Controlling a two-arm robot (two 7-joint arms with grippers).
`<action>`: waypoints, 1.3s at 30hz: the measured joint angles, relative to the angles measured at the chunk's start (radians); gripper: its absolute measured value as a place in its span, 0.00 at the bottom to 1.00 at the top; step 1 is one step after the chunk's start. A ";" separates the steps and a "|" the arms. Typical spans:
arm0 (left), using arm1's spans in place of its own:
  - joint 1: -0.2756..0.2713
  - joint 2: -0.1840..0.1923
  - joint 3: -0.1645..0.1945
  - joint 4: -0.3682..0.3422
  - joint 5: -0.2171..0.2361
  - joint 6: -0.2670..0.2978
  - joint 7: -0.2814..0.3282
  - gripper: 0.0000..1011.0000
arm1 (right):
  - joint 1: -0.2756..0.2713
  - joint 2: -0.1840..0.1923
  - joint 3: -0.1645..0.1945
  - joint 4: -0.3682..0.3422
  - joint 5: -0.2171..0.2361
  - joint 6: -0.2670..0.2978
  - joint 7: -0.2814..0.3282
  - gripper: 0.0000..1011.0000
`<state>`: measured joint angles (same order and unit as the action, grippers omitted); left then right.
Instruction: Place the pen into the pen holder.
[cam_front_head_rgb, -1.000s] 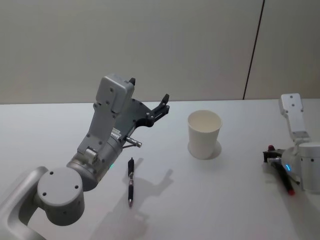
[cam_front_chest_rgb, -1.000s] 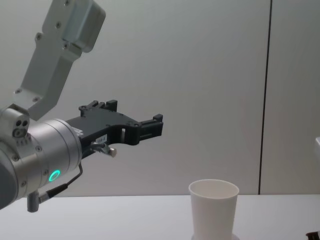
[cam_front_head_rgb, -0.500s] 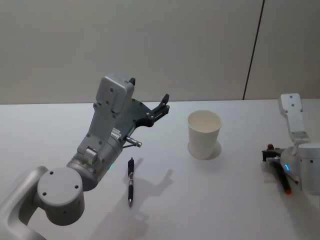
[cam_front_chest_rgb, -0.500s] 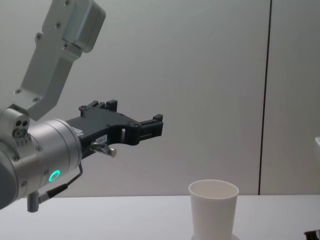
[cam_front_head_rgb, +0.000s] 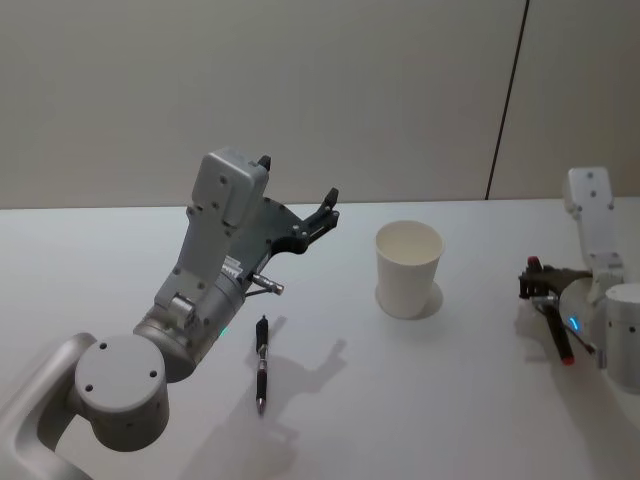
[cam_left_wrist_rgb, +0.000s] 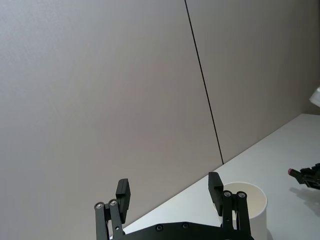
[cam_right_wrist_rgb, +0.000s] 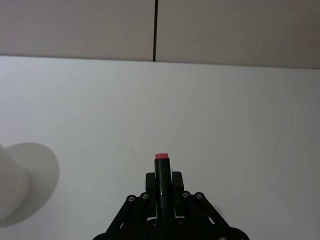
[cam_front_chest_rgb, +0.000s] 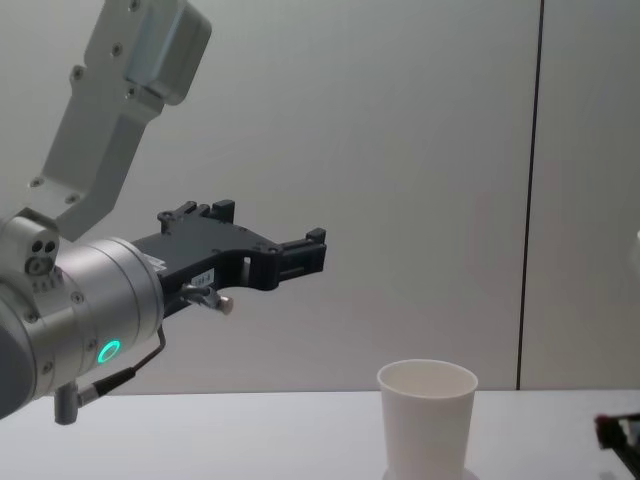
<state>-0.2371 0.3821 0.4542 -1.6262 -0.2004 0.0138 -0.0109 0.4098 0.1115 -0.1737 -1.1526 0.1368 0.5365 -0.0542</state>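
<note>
Right gripper (cam_right_wrist_rgb: 161, 180) low, right of pen holder (cam_front_head_rgb: 408, 268), clamped on red-tipped pen (cam_right_wrist_rgb: 161, 167). Left gripper (cam_left_wrist_rgb: 169, 191) raised, fingers apart; label (cam_front_head_rgb: 231, 265) apparently illegible.

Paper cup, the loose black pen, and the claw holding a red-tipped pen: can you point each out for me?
paper cup (cam_front_head_rgb: 409, 275): head view, middle of its outer wall.
black pen (cam_front_head_rgb: 261, 365): head view, middle of its barrel.
right gripper (cam_right_wrist_rgb: 163, 176): right wrist view, between the fingertips, shut on the red-tipped pen (cam_right_wrist_rgb: 161, 167).
</note>
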 joint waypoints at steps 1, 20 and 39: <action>0.000 0.000 0.000 0.000 0.000 0.000 0.000 0.99 | -0.003 0.001 0.000 -0.008 0.000 -0.008 0.002 0.18; 0.000 0.000 0.000 0.000 0.000 0.000 0.000 0.99 | -0.059 0.014 0.006 -0.125 0.013 -0.231 0.067 0.18; 0.000 0.000 0.000 0.000 0.000 0.000 0.000 0.99 | -0.062 -0.001 0.000 -0.150 0.054 -0.543 0.134 0.18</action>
<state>-0.2371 0.3821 0.4542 -1.6262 -0.2004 0.0139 -0.0109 0.3481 0.1103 -0.1733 -1.3025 0.1905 -0.0062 0.0800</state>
